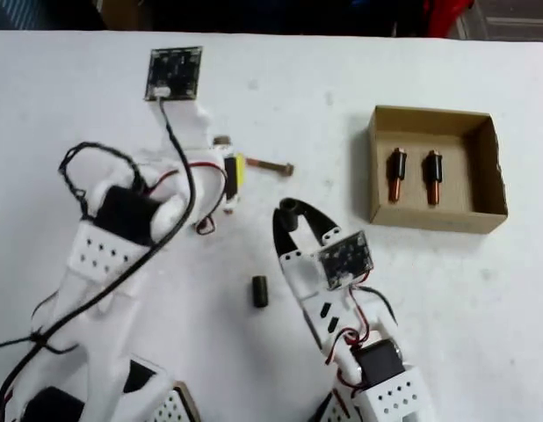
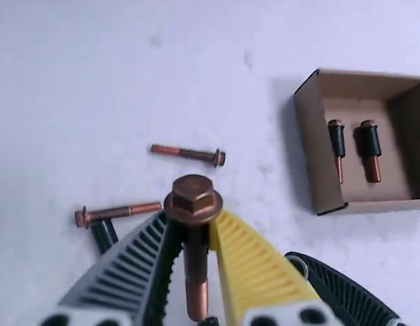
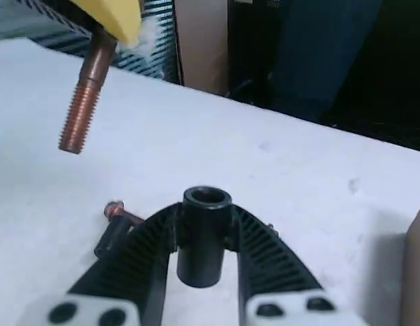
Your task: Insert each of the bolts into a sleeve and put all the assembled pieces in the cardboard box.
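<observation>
My left gripper [image 2: 189, 251] is shut on a copper bolt [image 2: 192, 204] and holds it above the table, threaded end down. That bolt [image 3: 84, 102] hangs to one side of and above my right gripper [image 3: 203, 251], which is shut on an upright black sleeve [image 3: 204, 234] with its bore facing up. In the high view the left gripper [image 1: 229, 171] sits to the left of the right gripper [image 1: 291, 218]. The cardboard box [image 1: 381, 211] at the right holds two assembled pieces [image 1: 397, 174] [image 1: 433, 176]. Two loose bolts [image 2: 189, 154] [image 2: 118, 212] lie on the table, one beside a sleeve [image 2: 103, 234].
Another loose black sleeve [image 1: 259, 291] lies on the table between the two arms. One loose bolt [image 1: 271, 165] lies just right of the left gripper. Cables hang around the left arm [image 1: 113, 237]. White table [image 1: 359, 79] stretches beyond the box.
</observation>
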You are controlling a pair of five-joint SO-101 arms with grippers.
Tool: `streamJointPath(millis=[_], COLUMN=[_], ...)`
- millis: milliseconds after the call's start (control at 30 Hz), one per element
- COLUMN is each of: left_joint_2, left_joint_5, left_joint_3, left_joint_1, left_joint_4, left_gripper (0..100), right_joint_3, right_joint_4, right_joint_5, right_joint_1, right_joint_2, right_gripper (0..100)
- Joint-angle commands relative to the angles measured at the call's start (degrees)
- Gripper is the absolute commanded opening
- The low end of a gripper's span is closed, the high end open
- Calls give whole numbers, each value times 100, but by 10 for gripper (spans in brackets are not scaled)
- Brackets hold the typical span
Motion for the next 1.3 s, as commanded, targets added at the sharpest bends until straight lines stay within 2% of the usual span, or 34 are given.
streamJointPath(millis=[0,167,333,433,667,767,1133,1267], left_joint_2=[-523,-593,-611,-699,-1481,-1710,-1851,-1851], left_joint_5=[-589,-615,-668,-668,-668,-651,-580,-237], left_joint_3=[-237,-229,369,826,2418,2901,3191,3147], left_joint_1=[92,92,171,312,822,831,945,1130], left_joint_4=[-563,-853,-1495,-2189,-4527,-5169,-5213,-5002], left_gripper=[24,24,24,24,24,24,24,24], right_joint_3=[-18,18,185,185,185,185,185,185], right_joint_4=[-171,-189,-743,-734,-716,-558,-532,-505], right_joint_5=[-246,-246,-237,-237,-237,-237,-220,193], right_joint_1=[4,-13,-13,-13,13,-4,-13,-13], right_joint_2=[-40,-40,-40,-31,4,4,-40,-40], right_gripper=[15,15,15,15,15,15,15,15])
